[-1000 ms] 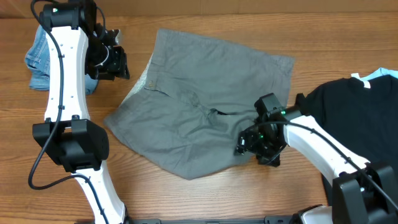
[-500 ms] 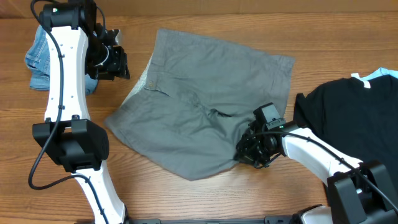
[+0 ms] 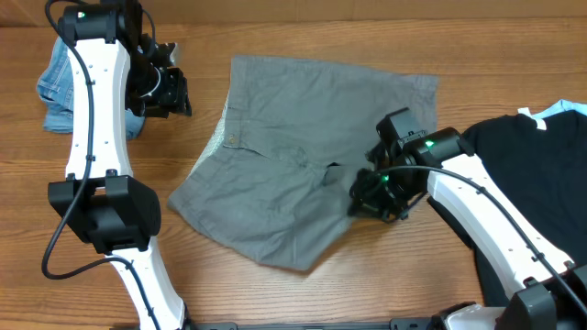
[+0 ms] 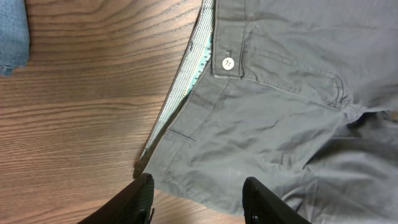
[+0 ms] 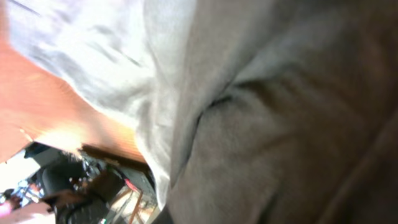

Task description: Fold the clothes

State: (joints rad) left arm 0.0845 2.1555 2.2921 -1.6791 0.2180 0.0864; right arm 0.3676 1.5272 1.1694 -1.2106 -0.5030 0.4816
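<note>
The clothes, a pair of grey-olive shorts, lie spread on the wooden table with the waistband and button to the left. My right gripper is shut on the hem of the shorts' near right leg and holds the cloth bunched. In the right wrist view grey fabric fills most of the picture and hides the fingers. My left gripper hovers open and empty left of the waistband. In the left wrist view the shorts, their button and striped lining lie ahead of the left gripper.
A light-blue denim garment lies bunched at the far left, behind the left arm, its edge also in the left wrist view. A black T-shirt lies at the right, close to the right arm.
My right gripper went from open to shut on the shorts' right leg hem and drew it up, shifting the cloth. The left arm stayed still.
</note>
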